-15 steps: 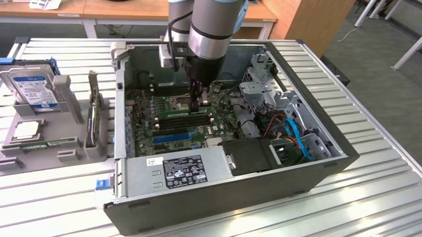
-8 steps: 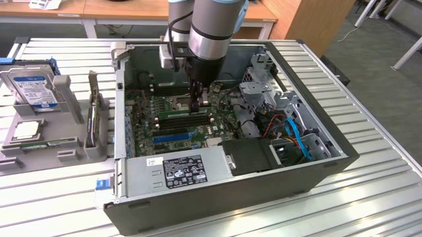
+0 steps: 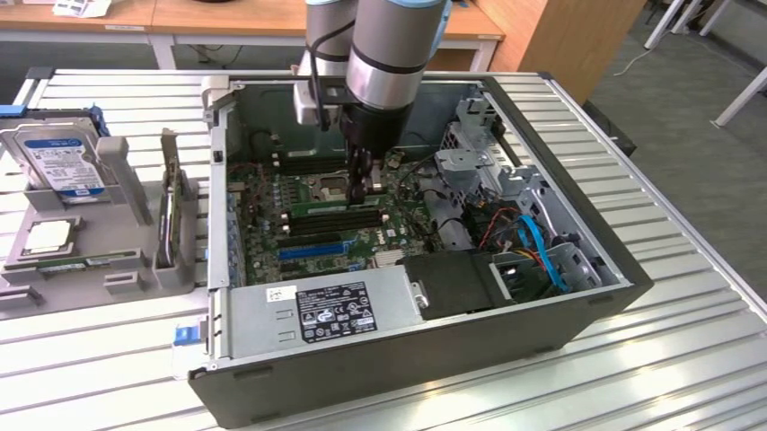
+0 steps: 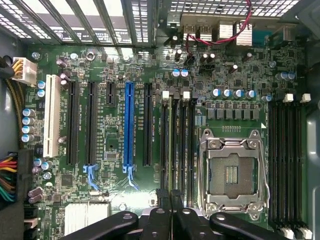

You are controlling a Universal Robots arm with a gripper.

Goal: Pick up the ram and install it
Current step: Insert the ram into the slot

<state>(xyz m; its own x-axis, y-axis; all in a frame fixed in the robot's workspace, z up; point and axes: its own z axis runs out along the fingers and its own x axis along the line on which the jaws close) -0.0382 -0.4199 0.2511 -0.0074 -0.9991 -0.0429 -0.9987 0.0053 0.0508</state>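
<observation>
Bright, even light; soft shadows

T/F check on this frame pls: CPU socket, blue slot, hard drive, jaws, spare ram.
1. The square silver processor socket is empty. True.
2. The long blue expansion slot holds a card. False: it is empty.
3. The silver hard drive with a blue label sits inside the grey computer case. False: it stands in the grey fixture outside the case, on the exterior view's left.
4. The gripper has its jaws wide open. False: they are drawn together, over the black memory slots.
5. A thin green ram stick lies in that fixture. True.
</observation>
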